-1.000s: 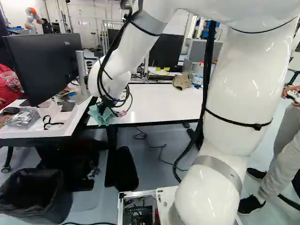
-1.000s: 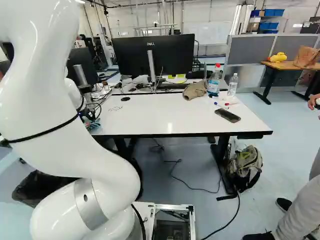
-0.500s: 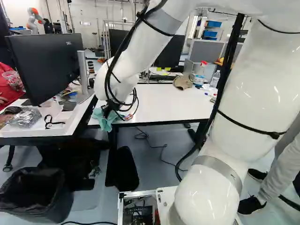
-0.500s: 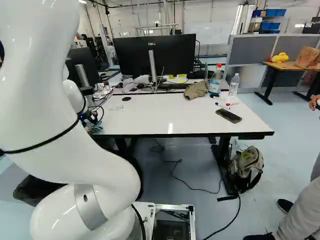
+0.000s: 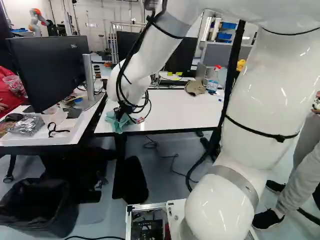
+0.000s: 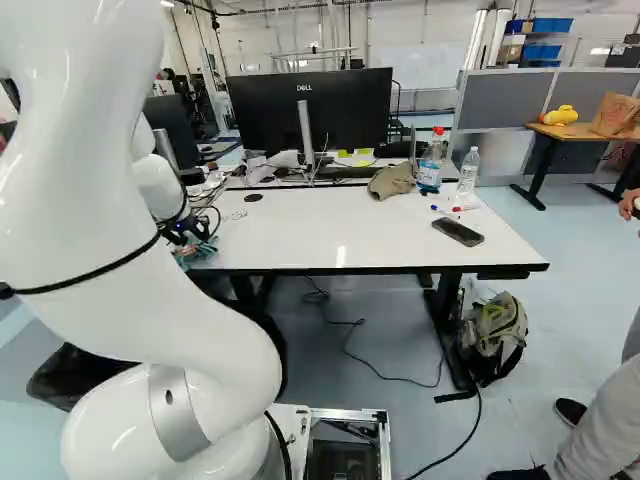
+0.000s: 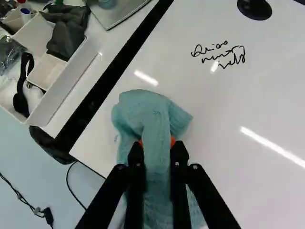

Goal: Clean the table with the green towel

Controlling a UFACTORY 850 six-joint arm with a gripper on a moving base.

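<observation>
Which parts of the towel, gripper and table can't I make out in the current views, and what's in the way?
- Table surface under the towel: wrist view, covered by the cloth.
- Most of the gripper's orange pads: wrist view, behind towel folds.
- Towel's end between the fingers: wrist view, cut off by the edge.
- Phone: left base view, blocked by the arm.
- Writing: right base view, too small to read.

The base views look ahead and slightly down from behind the arm [image 5: 265, 85], left and right, sharing the desk's [image 6: 340, 232] near edge. The wrist view faces its near-left corner closely from above, an area shared with the left base view
</observation>
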